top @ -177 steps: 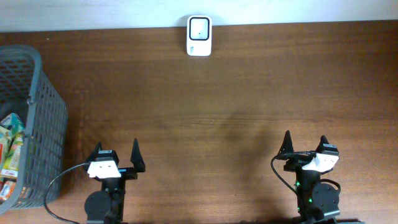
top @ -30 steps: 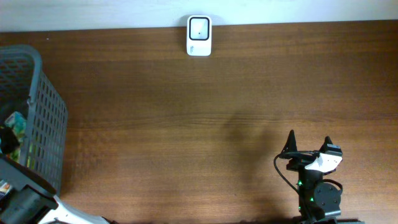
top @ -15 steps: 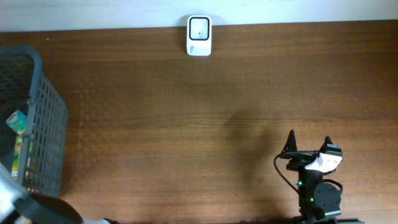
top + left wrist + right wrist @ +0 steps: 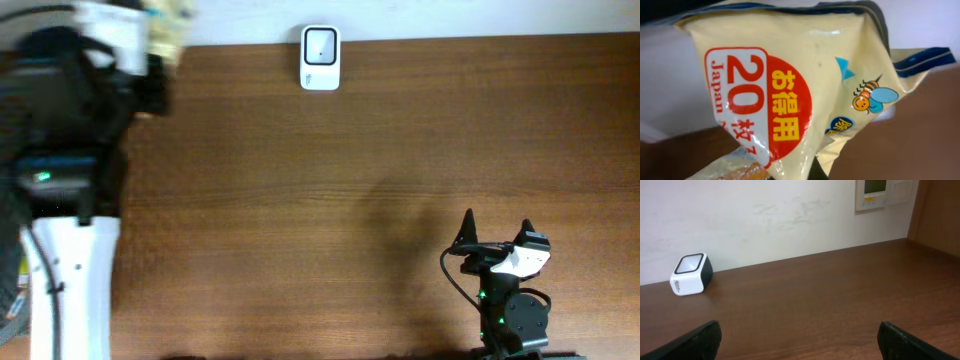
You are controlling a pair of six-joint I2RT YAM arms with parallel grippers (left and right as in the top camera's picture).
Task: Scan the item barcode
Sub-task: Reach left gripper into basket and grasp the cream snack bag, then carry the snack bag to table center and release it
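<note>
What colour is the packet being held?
Pale yellow packet with a red badge; clearest in left wrist view.

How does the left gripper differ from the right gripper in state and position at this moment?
The left gripper is shut on a yellow packet; the right gripper is open and empty. The left gripper is at the far left of the table, near its back edge; the right gripper is at the near edge on the right. The left gripper looks blurred in the overhead view; the right gripper is sharp. Both are apart from the scanner.
</note>
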